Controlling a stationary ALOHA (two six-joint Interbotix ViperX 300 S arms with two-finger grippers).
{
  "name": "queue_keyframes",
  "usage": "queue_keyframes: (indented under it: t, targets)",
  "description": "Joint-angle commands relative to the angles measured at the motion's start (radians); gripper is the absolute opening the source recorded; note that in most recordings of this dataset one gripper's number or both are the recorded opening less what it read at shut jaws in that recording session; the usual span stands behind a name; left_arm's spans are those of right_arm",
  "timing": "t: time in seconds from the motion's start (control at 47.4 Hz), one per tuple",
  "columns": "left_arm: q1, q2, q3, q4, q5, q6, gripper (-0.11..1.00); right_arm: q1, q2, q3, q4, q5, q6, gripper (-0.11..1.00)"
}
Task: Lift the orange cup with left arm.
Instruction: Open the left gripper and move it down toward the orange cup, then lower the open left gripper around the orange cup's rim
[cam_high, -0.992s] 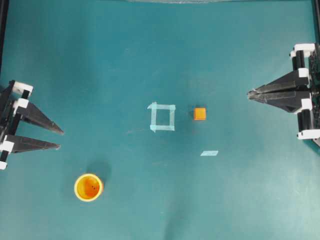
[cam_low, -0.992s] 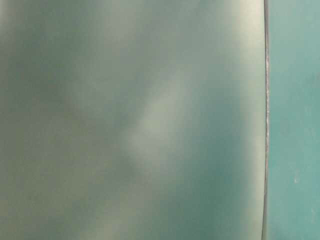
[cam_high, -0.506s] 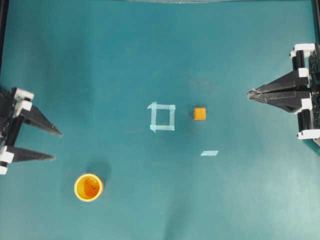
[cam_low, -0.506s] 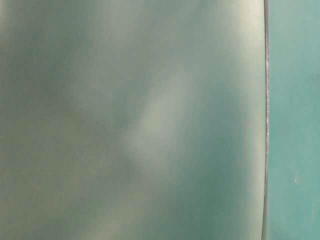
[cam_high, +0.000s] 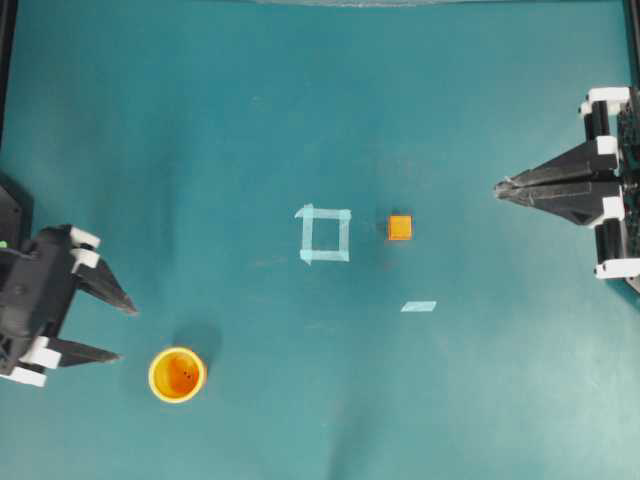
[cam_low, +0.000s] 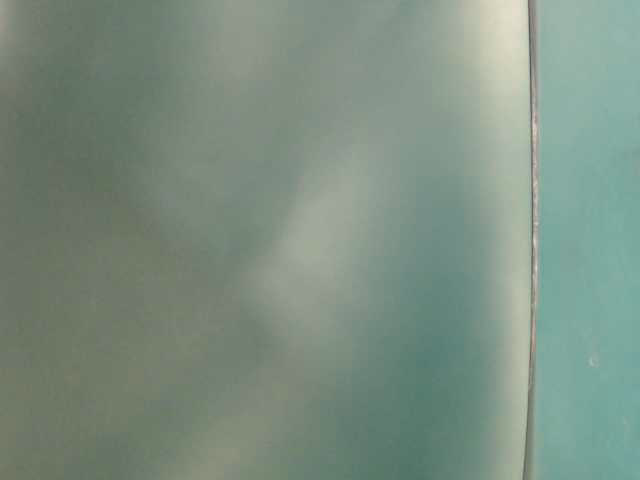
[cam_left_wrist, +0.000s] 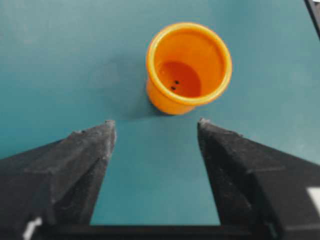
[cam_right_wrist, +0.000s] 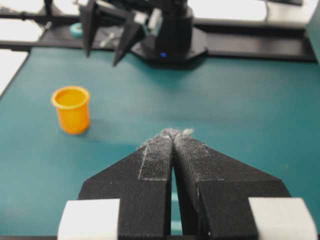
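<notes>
The left gripper (cam_high: 126, 330), jaws spread wide and empty, has been swung down toward the orange cup (cam_high: 177, 374), which stands upright just ahead, untouched; the approach is judged underway.

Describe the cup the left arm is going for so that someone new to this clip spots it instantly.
In the overhead view, start at the taped square mid-table and go to the lower left corner, just ahead of the open left gripper. The orange cup stands there upright, apart from the fingers. It is round and hollow with a yellowish rim, unlike the small solid orange cube beside the square.
</notes>
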Motion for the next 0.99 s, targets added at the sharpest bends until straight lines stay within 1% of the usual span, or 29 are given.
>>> queue_keyframes:
  t: [0.0,0.106,0.169,0.317,0.612,0.971]
  targets:
    - [-0.011,0.051,-0.038,0.002,-0.014,-0.035,0.69,-0.002,0.002,-0.028,0.0,-0.003,0.002,0.0]
    - [-0.038,0.109,-0.051,0.002,-0.025,-0.063,0.77,-0.002,0.002,-0.028,0.0,-0.003,0.002,0.0]
    - [-0.067,0.147,-0.058,0.002,-0.04,-0.067,0.8,-0.003,0.002,-0.028,0.0,-0.003,0.002,0.0]
    - [-0.115,0.216,-0.083,0.002,-0.089,-0.069,0.81,-0.002,0.002,-0.028,0.0,-0.002,0.0,0.0]
    - [-0.104,0.319,-0.077,0.002,-0.109,-0.075,0.8,-0.002,0.003,-0.028,0.0,-0.002,-0.002,0.0]
    - [-0.089,0.405,-0.081,0.002,-0.262,-0.107,0.81,-0.002,0.002,-0.029,0.0,-0.002,0.0,0.0]
